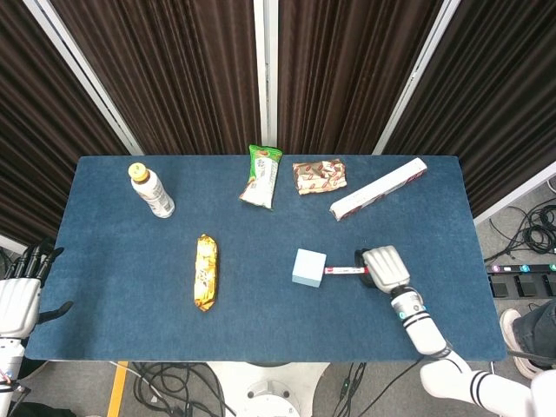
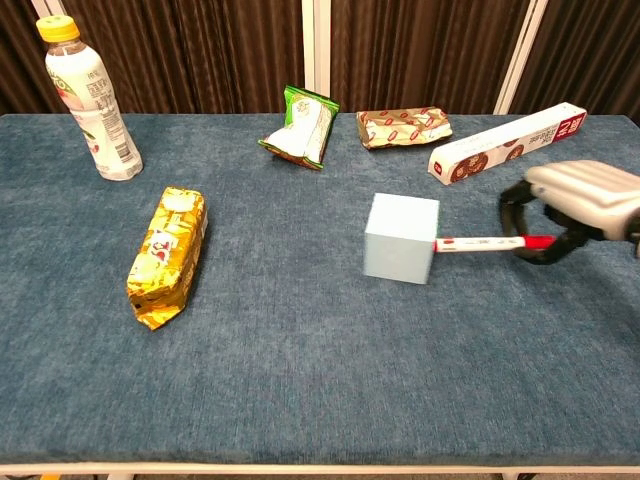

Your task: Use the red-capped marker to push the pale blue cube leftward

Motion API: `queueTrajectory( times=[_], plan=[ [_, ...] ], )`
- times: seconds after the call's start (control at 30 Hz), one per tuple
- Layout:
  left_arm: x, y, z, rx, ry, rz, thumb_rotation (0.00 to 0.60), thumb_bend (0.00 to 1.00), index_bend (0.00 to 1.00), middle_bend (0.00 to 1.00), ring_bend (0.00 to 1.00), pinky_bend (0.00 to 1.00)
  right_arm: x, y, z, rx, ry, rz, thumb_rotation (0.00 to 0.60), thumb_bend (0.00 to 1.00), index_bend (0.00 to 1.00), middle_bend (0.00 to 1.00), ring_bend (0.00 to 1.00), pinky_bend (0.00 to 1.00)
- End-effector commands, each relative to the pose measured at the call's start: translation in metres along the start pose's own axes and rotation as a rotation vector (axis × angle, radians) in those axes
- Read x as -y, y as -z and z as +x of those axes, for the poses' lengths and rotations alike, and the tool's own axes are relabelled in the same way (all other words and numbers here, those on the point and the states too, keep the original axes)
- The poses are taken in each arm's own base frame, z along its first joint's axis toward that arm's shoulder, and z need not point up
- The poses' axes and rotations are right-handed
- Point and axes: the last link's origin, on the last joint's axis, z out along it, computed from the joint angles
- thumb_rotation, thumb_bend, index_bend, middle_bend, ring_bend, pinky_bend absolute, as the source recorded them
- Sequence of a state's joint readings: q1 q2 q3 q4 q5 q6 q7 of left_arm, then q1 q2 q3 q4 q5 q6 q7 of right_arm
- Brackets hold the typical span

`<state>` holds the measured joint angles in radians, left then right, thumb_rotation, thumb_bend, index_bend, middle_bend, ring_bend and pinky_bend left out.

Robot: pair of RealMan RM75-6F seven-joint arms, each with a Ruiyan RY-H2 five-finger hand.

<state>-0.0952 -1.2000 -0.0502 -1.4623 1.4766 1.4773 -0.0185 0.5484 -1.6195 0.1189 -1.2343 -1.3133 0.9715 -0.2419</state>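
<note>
Right hand: my right hand (image 1: 385, 268) (image 2: 580, 200) sits low over the right part of the bench (image 1: 113, 304) (image 2: 300, 400), back of the hand up, forearm running off toward the near right corner.
Right fingers: curled in around the red-capped marker (image 1: 344, 270) (image 2: 485, 242), holding its capped end; in the chest view the dark fingers (image 2: 520, 205) loop down around the barrel.
Marker: lies level, pointing left from my grip, its rear end touching the right face of the pale blue cube (image 1: 308, 267) (image 2: 401, 237).
Cube: stands on the bench a little right of centre, just left of my right hand, turned slightly off square to the bench edges.
Left hand: my left hand (image 1: 19, 291) hangs off the bench's left edge, seen only in the head view; fingers spread apart, holding nothing.
Bottle: a yellow-capped bottle (image 1: 151, 191) (image 2: 90, 98) stands upright at the far left; its label print is too small for me to read.
Yellow packet: a yellow snack packet (image 1: 205, 271) (image 2: 168, 255) lies lengthwise left of centre, well apart from the cube.
Green packet: a green and white packet (image 1: 261, 176) (image 2: 299, 126) lies near the far edge at the middle.
Brown wrapper: a brown and red wrapper (image 1: 319, 175) (image 2: 404, 127) lies just right of it; lettering illegible.
Long box: a white and red long box (image 1: 379, 188) (image 2: 508, 142) lies at a slant at the far right; its writing cannot be made out.
</note>
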Motion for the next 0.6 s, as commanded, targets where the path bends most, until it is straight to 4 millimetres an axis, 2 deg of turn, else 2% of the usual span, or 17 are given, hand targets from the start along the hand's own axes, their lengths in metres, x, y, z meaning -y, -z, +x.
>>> queueTrajectory(
  times=[0.03, 0.17, 0.43, 0.6],
  plan=[
    [0.0, 0.0, 0.0, 0.0, 0.0, 0.0, 0.6, 0.09, 0.18, 0.1, 0.01, 0.17, 0.015, -0.009, 0.002, -0.002, -0.01, 0.019, 0.6, 0.35, 0.66, 0.61, 0.93, 0.98],
    [0.0, 0.0, 0.0, 0.0, 0.0, 0.0, 0.6, 0.09, 0.18, 0.1, 0.01, 0.17, 0.022, -0.012, 0.002, 0.001, -0.011, 0.019, 0.6, 0.35, 0.66, 0.61, 0.93, 0.98],
    [0.0, 0.0, 0.0, 0.0, 0.0, 0.0, 0.6, 0.09, 0.18, 0.1, 0.01, 0.17, 0.004, 0.001, 0.003, 0.005, 0.008, -0.021, 0.6, 0.34, 0.66, 0.61, 0.93, 0.98],
    [0.0, 0.0, 0.0, 0.0, 0.0, 0.0, 0.6, 0.09, 0.18, 0.1, 0.01, 0.17, 0.008, -0.002, 0.004, 0.0, 0.002, -0.012, 0.6, 0.34, 0.66, 0.61, 0.93, 0.98]
  ],
)
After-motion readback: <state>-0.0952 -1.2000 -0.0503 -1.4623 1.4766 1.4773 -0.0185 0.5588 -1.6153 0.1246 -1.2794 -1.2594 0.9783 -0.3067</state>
